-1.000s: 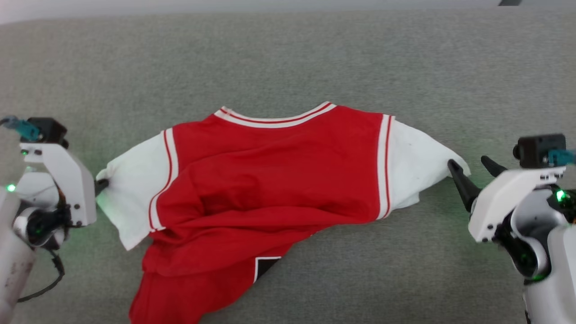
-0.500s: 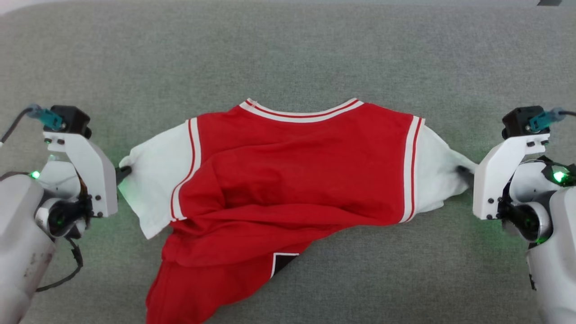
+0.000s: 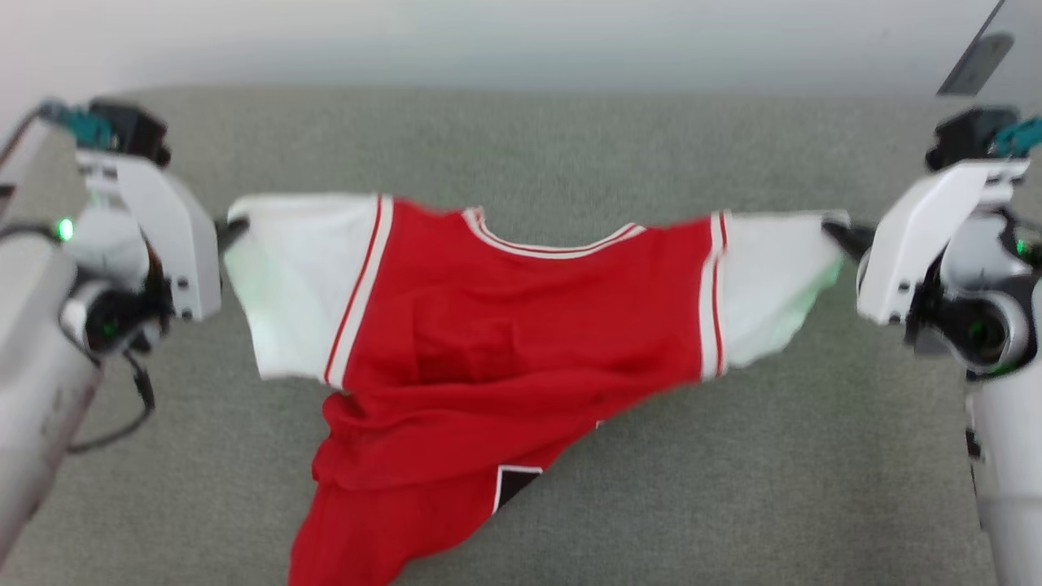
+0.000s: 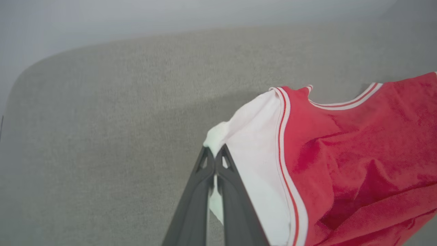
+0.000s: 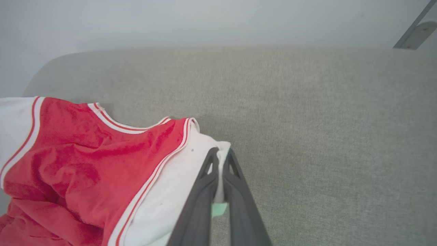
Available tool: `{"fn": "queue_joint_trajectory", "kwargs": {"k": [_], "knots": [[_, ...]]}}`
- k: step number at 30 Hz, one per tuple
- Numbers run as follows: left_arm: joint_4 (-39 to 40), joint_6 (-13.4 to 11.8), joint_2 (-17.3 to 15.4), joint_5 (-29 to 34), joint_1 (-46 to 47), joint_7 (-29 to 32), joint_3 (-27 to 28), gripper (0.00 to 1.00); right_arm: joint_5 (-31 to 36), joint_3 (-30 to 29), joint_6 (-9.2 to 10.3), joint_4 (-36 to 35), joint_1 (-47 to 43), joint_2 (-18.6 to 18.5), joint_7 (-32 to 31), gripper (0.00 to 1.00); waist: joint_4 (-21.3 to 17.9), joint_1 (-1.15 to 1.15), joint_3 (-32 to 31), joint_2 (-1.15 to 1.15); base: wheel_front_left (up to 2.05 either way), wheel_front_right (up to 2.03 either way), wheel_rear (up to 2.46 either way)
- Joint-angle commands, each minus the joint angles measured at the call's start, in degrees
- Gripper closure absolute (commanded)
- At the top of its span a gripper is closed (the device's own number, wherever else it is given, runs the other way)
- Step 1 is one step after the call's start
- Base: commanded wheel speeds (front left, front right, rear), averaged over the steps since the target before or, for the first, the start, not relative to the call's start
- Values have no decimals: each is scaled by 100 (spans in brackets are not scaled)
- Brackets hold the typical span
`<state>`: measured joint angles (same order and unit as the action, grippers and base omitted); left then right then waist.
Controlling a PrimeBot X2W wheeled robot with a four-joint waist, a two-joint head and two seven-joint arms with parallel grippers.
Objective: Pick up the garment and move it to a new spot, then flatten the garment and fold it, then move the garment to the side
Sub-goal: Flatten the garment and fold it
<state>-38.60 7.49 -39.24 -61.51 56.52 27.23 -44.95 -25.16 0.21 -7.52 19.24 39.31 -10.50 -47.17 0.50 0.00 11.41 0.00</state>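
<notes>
Between left gripper (image 3: 231, 233) and right gripper (image 3: 839, 231), the garment (image 3: 521, 325) hangs stretched over the grey surface (image 3: 521, 138). Each is closed tight on 1 white sleeve tip, likely to spread it flat.

A grey-green woven fabric surface (image 3: 521, 138), rounded at its far corners, stretches wide beneath a plain pale wall (image 3: 488, 41). At the upper right, a slim grey metal bracket (image 3: 973, 61) slants against that wall, beyond the surface's far edge.
</notes>
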Motion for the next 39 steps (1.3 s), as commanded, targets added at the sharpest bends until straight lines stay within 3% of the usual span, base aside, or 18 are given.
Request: {"fn": "queue_joint_trajectory", "kwargs": {"k": [1,11,20,32,39], "knots": [[42,-6,-22,70,159,7,0,100,-94,-23,7,-33,157,17,86,100,4,0,-406,0,0,0,0],[85,-59,74,439,1211,-228,83,100,-285,291,7,193,1287,-1,942,100,8,0,-1073,0,0,0,0],[-114,-59,152,683,1970,-541,174,100,-382,567,7,759,2286,-91,1746,100,20,0,-1246,0,0,0,0],[-290,-8,151,679,2320,-715,122,100,-546,888,7,1464,2938,-363,2234,100,70,0,-1242,0,0,0,0],[-314,-7,236,704,2533,-845,86,100,-424,1040,7,1775,3302,-493,2645,100,61,0,-729,0,0,0,0]]}}
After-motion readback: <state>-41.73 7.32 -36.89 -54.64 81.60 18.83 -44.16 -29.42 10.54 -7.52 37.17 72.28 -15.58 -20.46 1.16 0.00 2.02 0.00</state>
